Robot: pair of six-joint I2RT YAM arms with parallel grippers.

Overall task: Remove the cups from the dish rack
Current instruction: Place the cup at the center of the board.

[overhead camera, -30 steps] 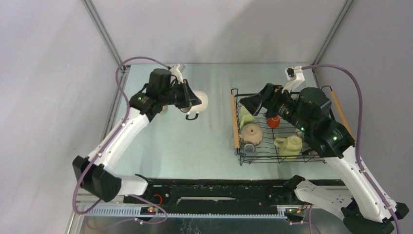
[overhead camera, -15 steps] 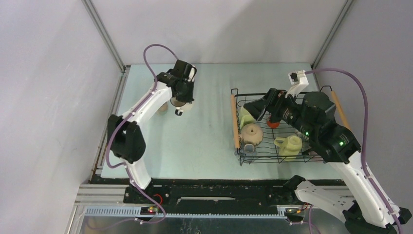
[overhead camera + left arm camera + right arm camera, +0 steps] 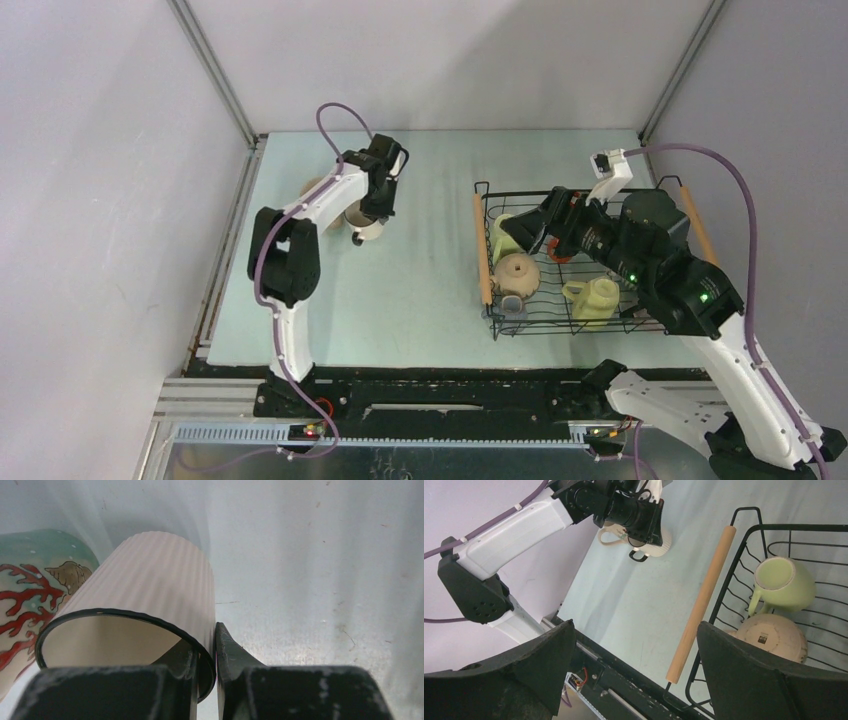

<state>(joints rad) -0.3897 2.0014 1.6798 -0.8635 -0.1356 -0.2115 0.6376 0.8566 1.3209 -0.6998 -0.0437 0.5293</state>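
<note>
1. Top view: The left hand [image 3: 375, 205] is left of the tabletop's middle. It is pinching the wall of the cream ribbed cup [image 3: 370, 230]. That cup stands mouth up on the tabletop, well apart from the dish rack [image 3: 560, 192] on the right side. The right hand [image 3: 528, 232] hovers over the rack's left end with its fingers spread, holding nothing. Four cups show in the rack:
   - a yellow-green cup [image 3: 503, 240] at the far left, under that hand
   - a tan cup [image 3: 517, 272], bottom up, just beside it
   - a grey cup [image 3: 512, 310] at the near left corner
   - a second yellow-green cup [image 3: 595, 298], on its side by the near edge

2. Left wrist view: One finger sits inside the cream ribbed cup's dark rim and the other is pressed against its outside. The thin wall is clamped between them. A coral-patterned cup [image 3: 30, 590] stands just beside it on the left; whether the two touch cannot be told.

3. Right wrist view: The two fingers frame the picture wide apart, with nothing between them. Below lie the rack's wooden handle [image 3: 701, 605], the yellow-green cup on its side, and the upturned tan cup next to it. Across the tabletop, the left hand holds the cream ribbed cup.
</note>
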